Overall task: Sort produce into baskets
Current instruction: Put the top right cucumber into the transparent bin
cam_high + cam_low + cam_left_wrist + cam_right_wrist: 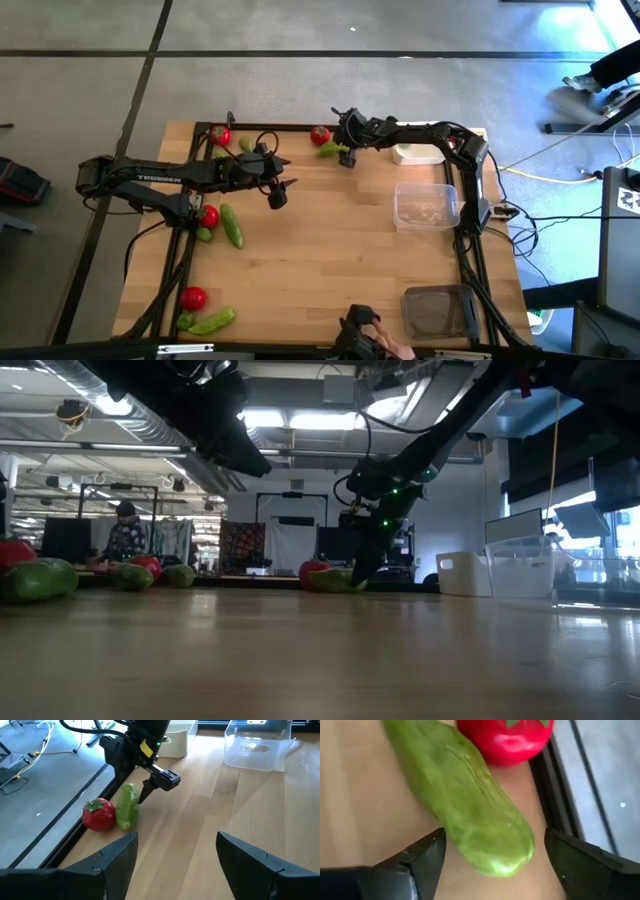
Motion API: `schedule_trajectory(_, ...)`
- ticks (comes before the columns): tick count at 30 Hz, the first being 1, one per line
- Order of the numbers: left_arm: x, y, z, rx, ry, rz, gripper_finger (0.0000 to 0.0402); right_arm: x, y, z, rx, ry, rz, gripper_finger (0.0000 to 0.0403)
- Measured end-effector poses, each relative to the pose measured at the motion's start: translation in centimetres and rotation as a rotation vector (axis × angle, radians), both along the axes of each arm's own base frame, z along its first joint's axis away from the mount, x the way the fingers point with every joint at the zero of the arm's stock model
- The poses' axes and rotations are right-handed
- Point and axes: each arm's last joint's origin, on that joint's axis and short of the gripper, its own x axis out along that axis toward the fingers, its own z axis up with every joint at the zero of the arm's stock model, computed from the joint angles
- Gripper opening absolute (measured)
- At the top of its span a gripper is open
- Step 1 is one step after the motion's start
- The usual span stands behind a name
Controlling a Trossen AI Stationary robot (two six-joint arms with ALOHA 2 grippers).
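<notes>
A green pod [465,800] lies on the table by the far edge, beside a red tomato [507,735]. They also show in the high view: the pod [329,151] and the tomato [320,135]. My right gripper [490,865] is open and low, with one finger on each side of the pod's end; it also shows in the high view [347,155]. My left gripper [278,193] is open and empty above the table's middle left. The white basket [418,154], the clear basket [427,205] and the dark grey basket [437,310] stand along the right side.
More produce lies on the left: a tomato [220,136] and a lime [246,145] at the far edge, a tomato [208,215] with a pod [232,226] at mid left, and a tomato [193,297] with a pod [212,321] near the front. A dark device [360,335] sits at the near edge.
</notes>
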Motion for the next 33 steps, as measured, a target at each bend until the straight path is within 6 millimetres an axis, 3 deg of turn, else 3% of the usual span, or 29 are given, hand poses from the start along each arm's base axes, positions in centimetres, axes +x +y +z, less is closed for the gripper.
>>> schedule_trajectory(5, 0.0, 0.0, 0.0, -0.001, 0.003, 0.0, 0.0265, 0.1, 0.0, 0.1, -0.009, -0.006, 0.018, 0.0291)
schedule_trajectory(10, 0.0, 0.0, 0.0, -0.001, 0.002, 0.0, 0.0265, 0.0, 0.5, -0.2, 0.092, -0.024, 0.088, 0.0284)
schedule_trajectory(16, 0.0, 0.0, 0.0, -0.002, 0.003, 0.0, 0.0265, 0.2, 2.0, -0.5, 0.173, 0.043, 0.096, 0.0275)
schedule_trajectory(24, 0.0, 0.0, 0.0, -0.001, -0.001, 0.0, 0.0265, 1.7, 3.9, 1.6, 0.161, 0.144, 0.115, 0.0261)
schedule_trajectory(33, 0.0, 0.0, 0.0, -0.005, -0.004, 0.003, 0.0265, 2.9, 3.4, 3.7, 0.026, 0.137, 0.149, 0.0259)
